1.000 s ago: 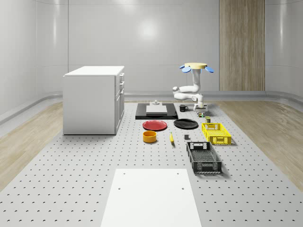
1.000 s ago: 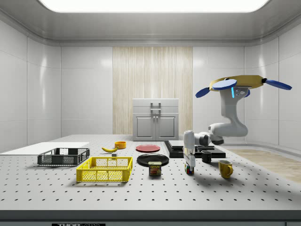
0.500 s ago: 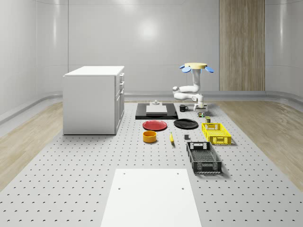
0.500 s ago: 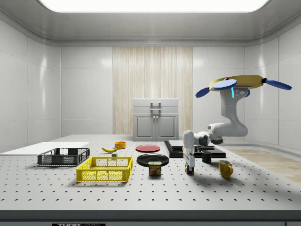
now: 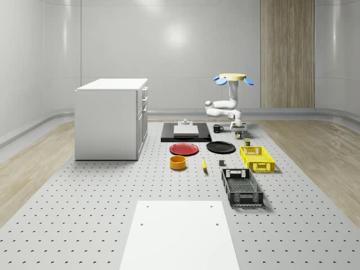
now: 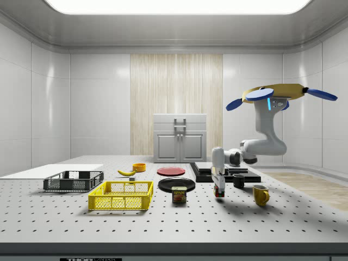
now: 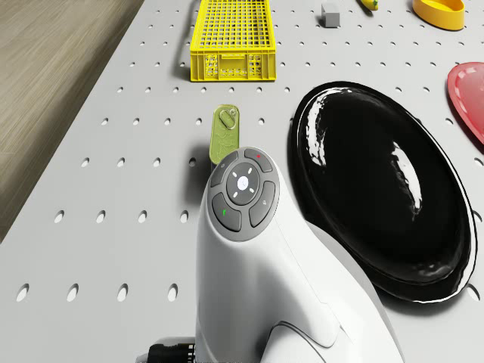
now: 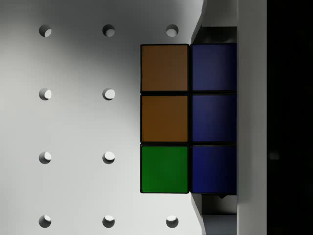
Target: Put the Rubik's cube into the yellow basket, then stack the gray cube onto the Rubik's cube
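The Rubik's cube (image 8: 165, 117) shows orange, green and blue tiles and sits between my fingers. My gripper (image 6: 219, 186) is shut on it, and the cube (image 6: 219, 191) hangs just above the table, pointing down. The drone (image 6: 277, 93) hovers over the table's far right part in the whole-scene view, its arm bent down to the cube (image 5: 239, 135). The yellow basket (image 5: 257, 158) stands on the table nearer the camera, and it also lies ahead in the drone view (image 7: 231, 38). The small gray cube (image 5: 222, 163) rests on the table left of the basket.
A Spam can (image 6: 179, 194) stands between the gripper and the basket. A black plate (image 7: 386, 197), a red plate (image 5: 184, 149), an orange bowl (image 5: 178, 162) and a banana (image 5: 203, 164) lie nearby. Two mugs (image 6: 260, 194) stand by the arm. A black crate (image 5: 242, 187) and a white cabinet (image 5: 111, 118) stand further off.
The gripper has risen a little with the Rubik's cube, which has come off the table. The drone has risen slightly.
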You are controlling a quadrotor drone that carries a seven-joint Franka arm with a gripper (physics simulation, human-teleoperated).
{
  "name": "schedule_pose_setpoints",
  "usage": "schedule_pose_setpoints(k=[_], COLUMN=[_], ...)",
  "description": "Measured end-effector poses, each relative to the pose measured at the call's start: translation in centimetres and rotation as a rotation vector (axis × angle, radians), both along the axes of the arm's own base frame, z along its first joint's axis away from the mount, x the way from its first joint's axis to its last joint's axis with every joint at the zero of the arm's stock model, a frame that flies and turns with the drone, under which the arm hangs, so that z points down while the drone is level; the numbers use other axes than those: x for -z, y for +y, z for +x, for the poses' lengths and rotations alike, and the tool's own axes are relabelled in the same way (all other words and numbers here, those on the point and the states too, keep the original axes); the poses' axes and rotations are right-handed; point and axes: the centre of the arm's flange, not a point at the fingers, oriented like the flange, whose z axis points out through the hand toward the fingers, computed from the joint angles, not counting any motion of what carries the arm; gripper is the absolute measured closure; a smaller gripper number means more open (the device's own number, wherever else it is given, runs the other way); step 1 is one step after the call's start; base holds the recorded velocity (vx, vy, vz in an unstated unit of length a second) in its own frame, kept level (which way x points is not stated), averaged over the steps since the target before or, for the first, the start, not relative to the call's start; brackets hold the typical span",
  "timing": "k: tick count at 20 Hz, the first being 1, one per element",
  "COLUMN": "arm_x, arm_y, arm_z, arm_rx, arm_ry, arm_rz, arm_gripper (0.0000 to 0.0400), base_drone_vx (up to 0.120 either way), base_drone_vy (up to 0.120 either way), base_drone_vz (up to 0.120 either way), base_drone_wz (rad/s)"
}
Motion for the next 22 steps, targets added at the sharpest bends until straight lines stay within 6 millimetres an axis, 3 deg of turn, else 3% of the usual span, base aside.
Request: schedule_pose_setpoints(k=[4, 18, 22], arm_x=[0.19, 0.32, 0.32], arm_y=[0.0, 0.0, 0.0], arm_z=[0.0, 0.0, 0.01], arm_rx=[0.0, 0.0, 0.0], arm_ry=[0.0, 0.0, 0.0], arm_rz=[0.0, 0.0, 0.0], arm_gripper=[0.0074, 0.0075, 0.0075], base_drone_vx=[0.0, 0.12, 0.12], base_drone_vy=[0.0, 0.0, 0.0], base_drone_vz=[0.12, 0.12, 0.02], base_drone_wz=[0.0, 0.0, 0.0])
